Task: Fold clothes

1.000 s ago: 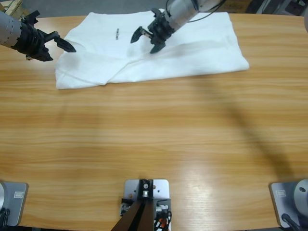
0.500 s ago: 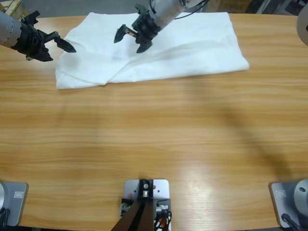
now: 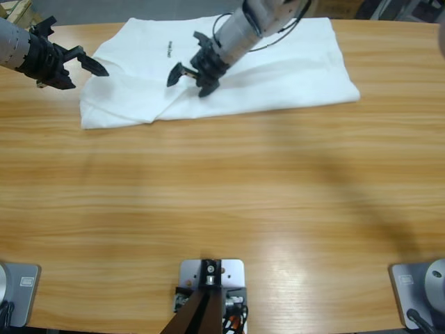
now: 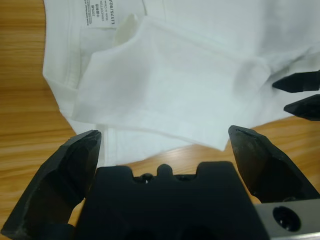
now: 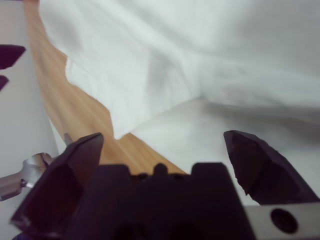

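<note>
The white T-shirt [image 3: 278,62] lies spread along the table's far edge, with its left part folded over in an angled flap. A small dark printed mark [image 3: 170,49] shows near the collar. My left gripper [image 3: 94,61] hovers open at the shirt's left edge, with nothing between its jaws. In the left wrist view the folded sleeve [image 4: 175,90] lies ahead of the left gripper [image 4: 164,135]. My right gripper [image 3: 188,82] comes down from the top and stands open just over the flap's fold. The right wrist view shows the right gripper [image 5: 162,139] over the cloth [image 5: 200,60].
The long wooden table [image 3: 222,209] stretches bare in front of the shirt. The shirt's front hem runs about a third of the way down the high view. A printed neck label [image 4: 102,12] shows in the left wrist view.
The right gripper moved left across the shirt, then came forward and down toward the flap near the front hem. It stays open. The left arm has not moved.
</note>
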Motion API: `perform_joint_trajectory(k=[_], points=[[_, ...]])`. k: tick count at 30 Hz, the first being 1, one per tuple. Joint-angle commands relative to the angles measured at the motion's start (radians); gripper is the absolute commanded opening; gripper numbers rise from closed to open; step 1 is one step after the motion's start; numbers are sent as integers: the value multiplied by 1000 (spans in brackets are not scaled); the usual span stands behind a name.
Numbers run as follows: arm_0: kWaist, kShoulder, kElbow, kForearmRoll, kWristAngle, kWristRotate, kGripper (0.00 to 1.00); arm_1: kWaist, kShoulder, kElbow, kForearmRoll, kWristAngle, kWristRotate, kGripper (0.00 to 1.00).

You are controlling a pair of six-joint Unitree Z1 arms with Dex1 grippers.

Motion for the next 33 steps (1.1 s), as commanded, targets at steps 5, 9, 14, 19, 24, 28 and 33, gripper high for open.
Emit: perform_joint_trajectory(k=[5,9,14,19,24,28,33], points=[[11,37,39,4,-7,7,996,0,20,-21,-41,11,17,991],[11,38,40,4,-7,7,996,-27,56,-99,-20,23,18,991],[17,42,37,4,-7,16,996,-43,105,-191,30,29,15,987],[19,47,37,3,-7,16,996,-38,90,-138,44,9,-7,987],[20,54,37,3,-7,15,996,-31,63,-53,12,3,-18,987],[20,56,37,3,-7,16,996,-31,64,-51,1,3,-15,987],[22,58,36,3,-7,17,996,-23,59,-35,-2,0,-14,987]])
